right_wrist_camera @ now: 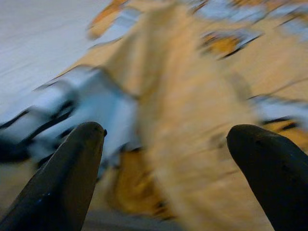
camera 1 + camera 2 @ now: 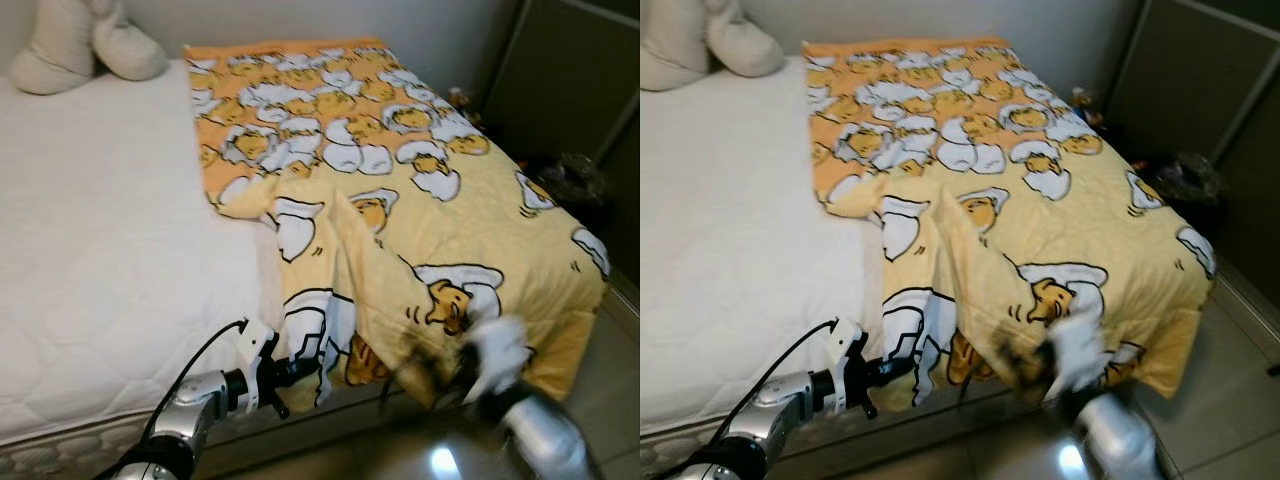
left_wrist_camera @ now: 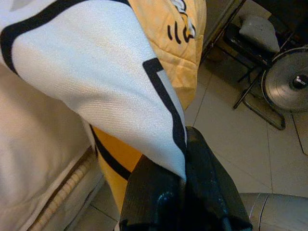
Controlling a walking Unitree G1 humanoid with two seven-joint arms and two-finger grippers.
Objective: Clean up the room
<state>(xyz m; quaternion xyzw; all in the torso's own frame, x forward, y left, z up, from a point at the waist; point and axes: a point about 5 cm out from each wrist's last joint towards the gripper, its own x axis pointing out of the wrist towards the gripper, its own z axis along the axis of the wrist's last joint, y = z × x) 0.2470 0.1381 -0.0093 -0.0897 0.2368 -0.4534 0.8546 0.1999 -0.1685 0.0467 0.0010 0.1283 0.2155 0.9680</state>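
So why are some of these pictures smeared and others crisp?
Right wrist view: the yellow cartoon-print blanket is streaked with motion blur beyond the open right tool. Both eye views: that tool is a smear, the bed sharp, with glare on the floor tiles. Left wrist view: crisp, the left tool pinching the blanket.

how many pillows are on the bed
0 in view; the cream shapes are the two legs of a large plush toy at the head of the bed on the bare mattress: one leg at the far left corner, the other leg just right of it, touching.
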